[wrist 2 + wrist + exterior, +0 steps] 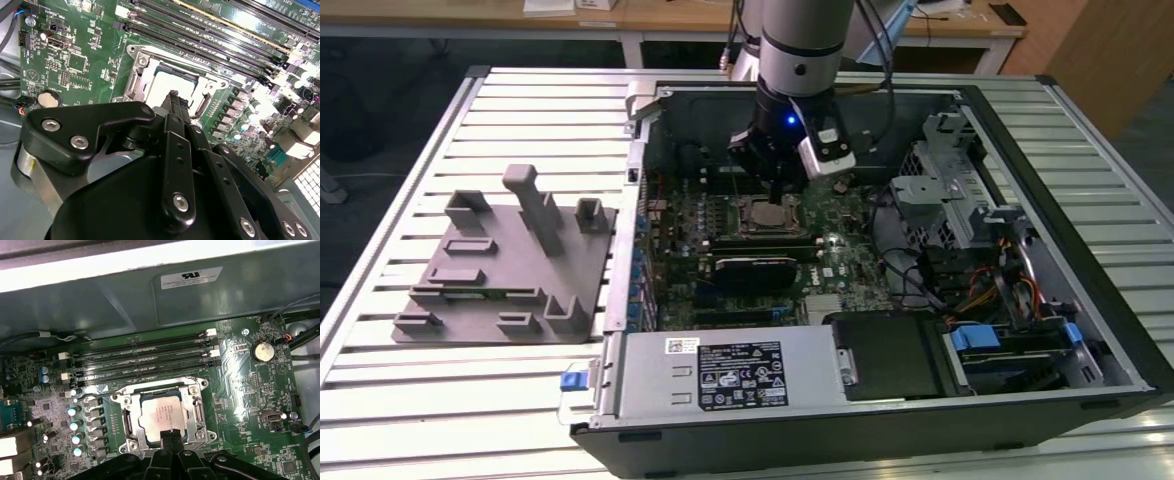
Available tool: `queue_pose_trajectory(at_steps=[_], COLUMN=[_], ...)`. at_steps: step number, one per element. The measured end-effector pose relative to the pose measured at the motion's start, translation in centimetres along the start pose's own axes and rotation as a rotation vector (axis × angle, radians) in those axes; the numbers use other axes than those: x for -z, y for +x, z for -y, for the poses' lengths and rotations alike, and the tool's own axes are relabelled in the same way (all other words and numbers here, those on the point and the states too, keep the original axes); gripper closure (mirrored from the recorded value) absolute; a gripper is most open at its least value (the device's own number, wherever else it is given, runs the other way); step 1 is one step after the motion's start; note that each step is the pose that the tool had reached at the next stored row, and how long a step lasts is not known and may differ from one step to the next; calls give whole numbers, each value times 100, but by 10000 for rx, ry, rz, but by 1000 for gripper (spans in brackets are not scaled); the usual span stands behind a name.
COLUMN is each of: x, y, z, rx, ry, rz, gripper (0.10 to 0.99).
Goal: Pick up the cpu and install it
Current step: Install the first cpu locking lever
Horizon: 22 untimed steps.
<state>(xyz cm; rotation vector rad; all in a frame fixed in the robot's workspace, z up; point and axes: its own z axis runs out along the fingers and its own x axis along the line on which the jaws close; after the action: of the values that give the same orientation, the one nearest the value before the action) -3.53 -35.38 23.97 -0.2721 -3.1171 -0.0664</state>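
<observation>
Hovering low over the motherboard (834, 235) inside an open computer case (1067, 250), the gripper (170, 434) has its fingers pressed together, with nothing between them. The cpu (162, 412) lies flat in the socket (197, 415), silver top up, just beside the memory slots (145, 360). The fingertips sit over its edge away from those slots; contact cannot be told. Placement looks done, though whether the socket frame is latched is unclear.

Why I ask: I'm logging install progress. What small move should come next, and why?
Probably a short straight lift. The cpu already lies flat inside the socket, and the shut gripper sits at its edge, holding nothing.
</observation>
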Motion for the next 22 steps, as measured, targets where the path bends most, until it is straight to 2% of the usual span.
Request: queue_pose_trajectory(at_steps=[8, 22], x=[-1, -4], y=[118, 439], z=[21, 77], rx=[-1, -1], ry=[0, -4], rz=[0, 20], gripper=[980, 980])
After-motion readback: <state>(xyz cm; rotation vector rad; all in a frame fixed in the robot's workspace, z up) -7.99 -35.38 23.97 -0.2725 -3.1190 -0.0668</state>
